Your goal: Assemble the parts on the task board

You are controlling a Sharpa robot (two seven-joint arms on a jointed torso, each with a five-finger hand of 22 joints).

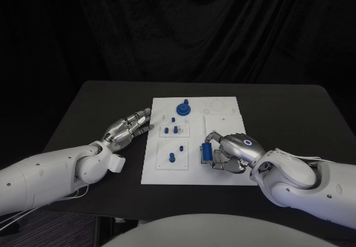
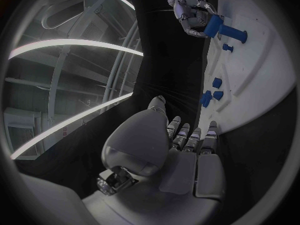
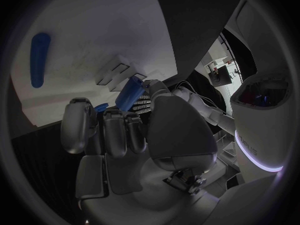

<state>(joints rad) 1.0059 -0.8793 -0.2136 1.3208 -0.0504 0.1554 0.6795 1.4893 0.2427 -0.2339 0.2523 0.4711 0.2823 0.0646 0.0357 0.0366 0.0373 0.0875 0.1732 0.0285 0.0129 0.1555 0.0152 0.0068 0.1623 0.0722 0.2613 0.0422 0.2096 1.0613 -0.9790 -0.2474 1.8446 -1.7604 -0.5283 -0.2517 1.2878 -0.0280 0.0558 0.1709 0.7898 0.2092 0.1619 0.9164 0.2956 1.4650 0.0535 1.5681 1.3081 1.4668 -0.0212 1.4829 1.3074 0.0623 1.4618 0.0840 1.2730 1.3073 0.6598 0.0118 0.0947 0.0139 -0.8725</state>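
Curled fingers of the right hand grip a blue part over the task board's near right area, while the left hand rests spread, holding nothing, just beside the board's left edge.

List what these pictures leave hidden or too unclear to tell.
- Head view: small parts on the board are too small to identify.
- Left wrist view: the left hand hides the board's near edge.
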